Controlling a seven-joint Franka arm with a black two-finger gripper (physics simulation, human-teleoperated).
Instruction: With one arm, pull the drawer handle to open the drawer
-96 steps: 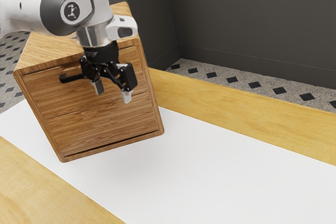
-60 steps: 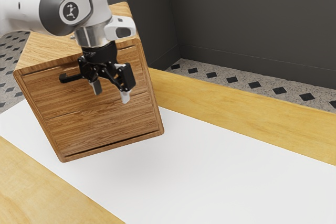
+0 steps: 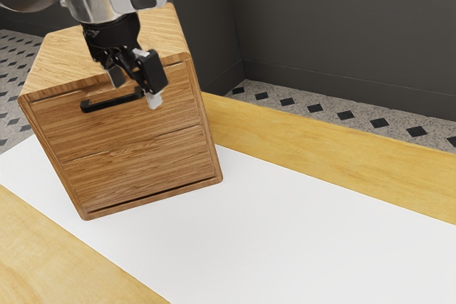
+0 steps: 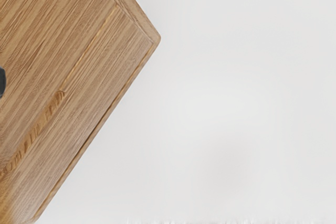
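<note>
Black handle (image 3: 107, 103) on the shut top drawer (image 3: 167, 115) isn't gripped; my hand (image 3: 135, 85) hovers near it, fingers (image 3: 151, 80) apart, so next I must lower and clamp

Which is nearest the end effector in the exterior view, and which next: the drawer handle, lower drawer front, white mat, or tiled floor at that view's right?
1. drawer handle: right beside the end effector, on the top drawer.
2. lower drawer front: just below, on the cabinet.
3. white mat: under the cabinet, spreading to the exterior view's right.
4. tiled floor: beyond the table, by the wall.
</note>
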